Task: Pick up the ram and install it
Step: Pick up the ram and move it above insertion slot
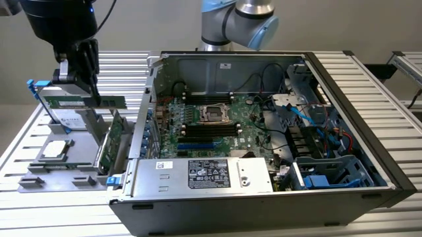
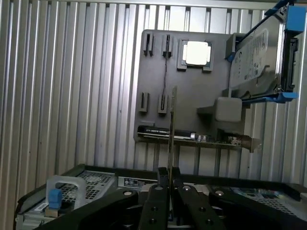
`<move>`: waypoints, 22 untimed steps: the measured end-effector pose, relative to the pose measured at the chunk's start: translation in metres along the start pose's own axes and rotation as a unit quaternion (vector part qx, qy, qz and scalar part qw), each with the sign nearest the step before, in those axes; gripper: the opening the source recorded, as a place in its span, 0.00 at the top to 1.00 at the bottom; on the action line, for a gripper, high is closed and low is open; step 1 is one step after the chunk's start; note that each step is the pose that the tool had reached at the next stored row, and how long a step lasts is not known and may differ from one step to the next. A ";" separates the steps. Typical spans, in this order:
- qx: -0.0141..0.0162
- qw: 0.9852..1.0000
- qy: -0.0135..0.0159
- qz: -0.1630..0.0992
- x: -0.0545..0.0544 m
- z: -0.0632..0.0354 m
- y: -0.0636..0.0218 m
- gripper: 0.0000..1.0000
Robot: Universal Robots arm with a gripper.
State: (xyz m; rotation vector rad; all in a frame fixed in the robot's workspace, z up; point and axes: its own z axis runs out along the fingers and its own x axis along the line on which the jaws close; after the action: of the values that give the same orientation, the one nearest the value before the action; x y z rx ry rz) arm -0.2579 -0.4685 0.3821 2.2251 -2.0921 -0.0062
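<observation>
My gripper (image 1: 91,96) hangs over the grey holder plate (image 1: 63,173) at the exterior view's left, shut on the ram (image 1: 110,101). The ram is a thin green stick with a pale label, held level and clear of the plate. In the wrist view the ram (image 2: 173,124) shows edge-on as a thin line running out from between my fingers (image 2: 156,201), above the holder plate (image 2: 192,96). The motherboard (image 1: 197,123) lies inside the open computer case (image 1: 369,128), with dark memory slots (image 1: 209,130) below the processor socket.
On the holder plate are a processor chip (image 1: 56,148), a hard drive in a blue frame (image 1: 66,119) and a wider green card (image 1: 113,140) standing on edge. The case wall rises between plate and motherboard. A power supply (image 1: 211,173) and blue cables (image 1: 310,121) crowd the case.
</observation>
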 end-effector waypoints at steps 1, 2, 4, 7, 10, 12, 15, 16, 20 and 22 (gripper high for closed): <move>0.000 1.000 0.000 0.000 -0.001 -0.0010 -0.0026 0.86; 0.000 1.000 0.000 0.000 -0.001 -0.0020 -0.0052 0.86; 0.000 1.000 0.000 0.000 -0.003 -0.0041 -0.0111 0.86; -0.001 1.000 0.000 0.000 -0.004 -0.0070 -0.0203 0.86; -0.001 1.000 0.000 0.000 -0.005 -0.0102 -0.0310 0.86; -0.001 1.000 0.000 0.000 -0.006 -0.0123 -0.0385 0.86; -0.001 1.000 0.000 0.000 -0.007 -0.0157 -0.0496 0.86; -0.002 1.000 0.000 0.000 -0.007 -0.0167 -0.0533 0.86; -0.002 1.000 0.000 0.000 -0.008 -0.0212 -0.0683 0.86; -0.002 1.000 0.000 0.000 -0.009 -0.0232 -0.0763 0.86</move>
State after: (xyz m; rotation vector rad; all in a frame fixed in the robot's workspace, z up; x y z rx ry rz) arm -0.1810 -0.4539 0.3996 2.2232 -2.0902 -0.0096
